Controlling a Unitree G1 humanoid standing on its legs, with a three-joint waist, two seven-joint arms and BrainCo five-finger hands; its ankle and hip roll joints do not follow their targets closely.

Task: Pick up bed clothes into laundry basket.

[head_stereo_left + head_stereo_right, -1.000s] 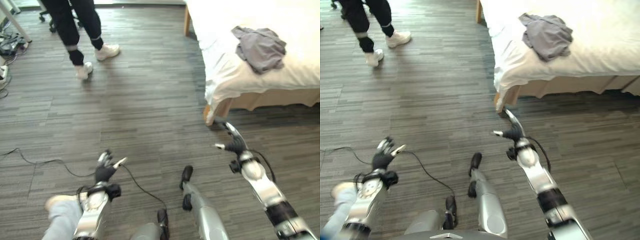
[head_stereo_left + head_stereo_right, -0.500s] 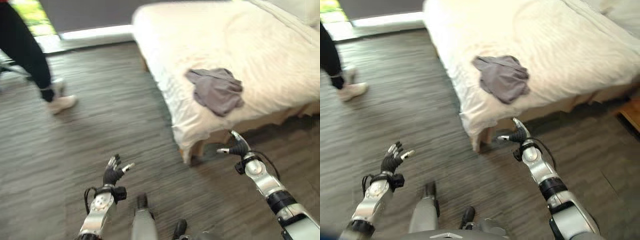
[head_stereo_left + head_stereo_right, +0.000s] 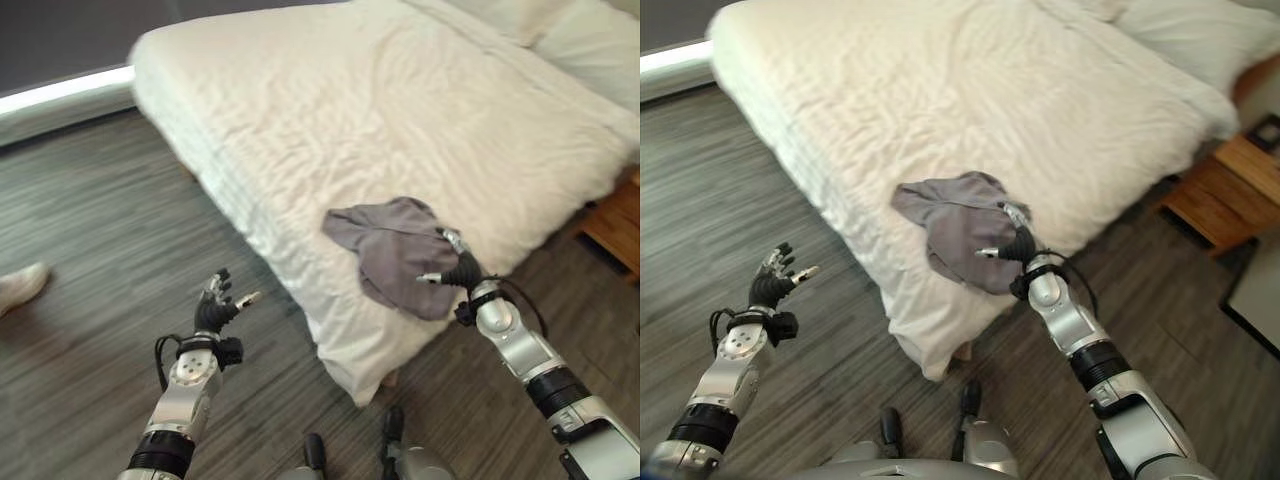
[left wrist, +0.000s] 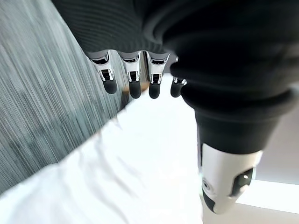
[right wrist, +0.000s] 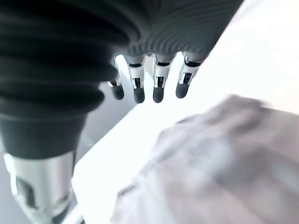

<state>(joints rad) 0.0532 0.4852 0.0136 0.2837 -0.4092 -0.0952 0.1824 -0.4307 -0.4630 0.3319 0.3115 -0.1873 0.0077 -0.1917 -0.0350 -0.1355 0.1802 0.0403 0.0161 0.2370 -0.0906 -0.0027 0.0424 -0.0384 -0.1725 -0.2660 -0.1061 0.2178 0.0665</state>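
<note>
A crumpled grey garment [image 3: 390, 245] lies near the foot corner of the white bed [image 3: 400, 130], draping a little over the edge. My right hand [image 3: 458, 271] hovers open just over the garment's right side, fingers straight; the right wrist view has the grey cloth [image 5: 219, 163] below the fingertips [image 5: 138, 94]. Over the floor left of the bed corner my left hand [image 3: 213, 314] stays open and holds nothing, its fingers [image 4: 134, 86] relaxed above the sheet edge.
Dark wood-plank floor [image 3: 90, 230] surrounds the bed. A wooden nightstand [image 3: 1225, 190] stands right of the bed. Pillows [image 3: 1185, 35] lie at the bed's head. A person's white shoe [image 3: 18, 285] shows at the far left edge.
The camera has swung toward the bed, which now takes up much more of the view. My right hand has gone from beside the bed's corner to over the grey garment. The person has mostly left the view.
</note>
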